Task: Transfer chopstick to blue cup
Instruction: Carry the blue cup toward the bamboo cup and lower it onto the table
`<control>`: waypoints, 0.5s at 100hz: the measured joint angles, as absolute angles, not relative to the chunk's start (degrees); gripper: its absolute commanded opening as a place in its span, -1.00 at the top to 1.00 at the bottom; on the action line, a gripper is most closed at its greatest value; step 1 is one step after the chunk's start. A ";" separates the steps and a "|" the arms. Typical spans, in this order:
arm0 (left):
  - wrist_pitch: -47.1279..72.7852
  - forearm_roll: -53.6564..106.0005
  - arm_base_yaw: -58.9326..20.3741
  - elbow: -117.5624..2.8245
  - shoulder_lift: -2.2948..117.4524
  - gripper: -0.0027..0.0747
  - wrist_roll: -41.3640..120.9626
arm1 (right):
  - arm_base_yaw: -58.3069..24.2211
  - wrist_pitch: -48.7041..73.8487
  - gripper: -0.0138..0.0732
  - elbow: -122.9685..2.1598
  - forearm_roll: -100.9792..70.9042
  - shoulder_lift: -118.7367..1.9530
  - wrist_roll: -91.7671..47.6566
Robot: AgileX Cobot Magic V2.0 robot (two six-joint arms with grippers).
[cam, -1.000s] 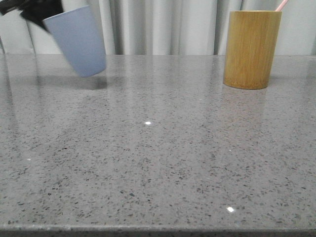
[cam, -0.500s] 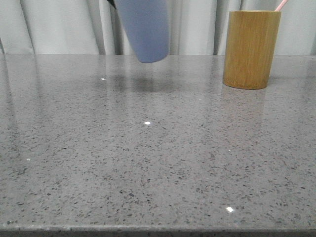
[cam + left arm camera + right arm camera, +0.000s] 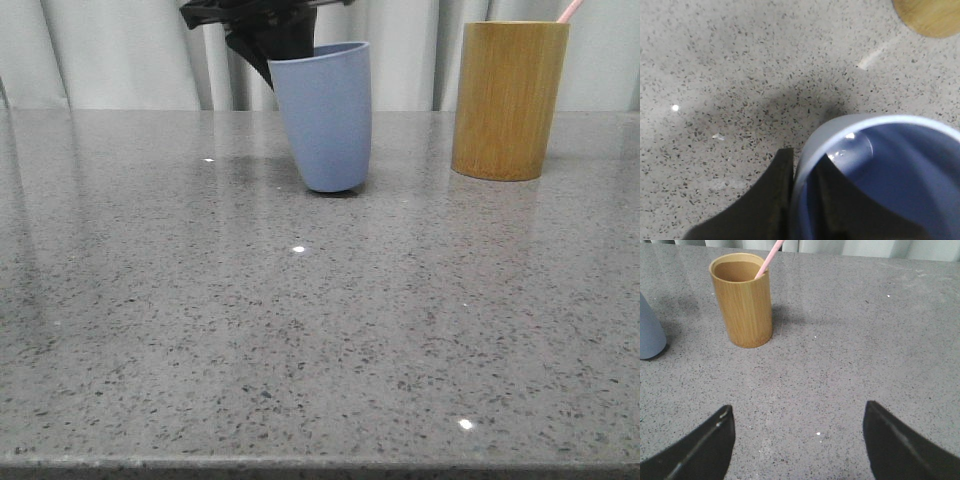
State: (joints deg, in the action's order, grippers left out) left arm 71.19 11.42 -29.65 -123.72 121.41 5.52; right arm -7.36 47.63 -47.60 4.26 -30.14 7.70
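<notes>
On the speckled grey tabletop [image 3: 300, 330] out front, the blue cup [image 3: 323, 115] sits slightly tilted, left hand [image 3: 268, 25] pinching its rim, wooden holder [image 3: 508, 98] off to its right. Left wrist cam: fingers [image 3: 775, 200] straddle the cup wall. Right wrist cam: right hand [image 3: 797, 440] spread wide, chopstick [image 3: 769, 258] leaning in the holder.

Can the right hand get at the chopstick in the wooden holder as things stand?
Probably yes. The right hand is open, with bare table between it and the wooden holder; the chopstick sticks out above the rim, unobstructed.
</notes>
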 measured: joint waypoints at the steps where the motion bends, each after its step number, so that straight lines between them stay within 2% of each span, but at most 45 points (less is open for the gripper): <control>1: 71.19 11.42 -29.65 -123.72 121.41 0.98 5.52 | -7.36 47.63 -0.56 -47.60 4.26 -30.14 7.70; 42: 71.19 11.42 -29.90 -123.72 121.52 0.97 5.52 | -7.36 47.63 -0.56 -47.60 4.26 -30.14 7.70; 50: 71.19 11.42 -30.02 -123.72 121.52 0.88 5.52 | -7.36 47.63 -0.56 -47.60 4.26 -30.14 7.70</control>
State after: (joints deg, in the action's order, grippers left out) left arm 71.19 11.42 -30.02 -123.72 121.52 5.52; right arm -7.36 47.63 -47.60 4.26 -30.14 7.70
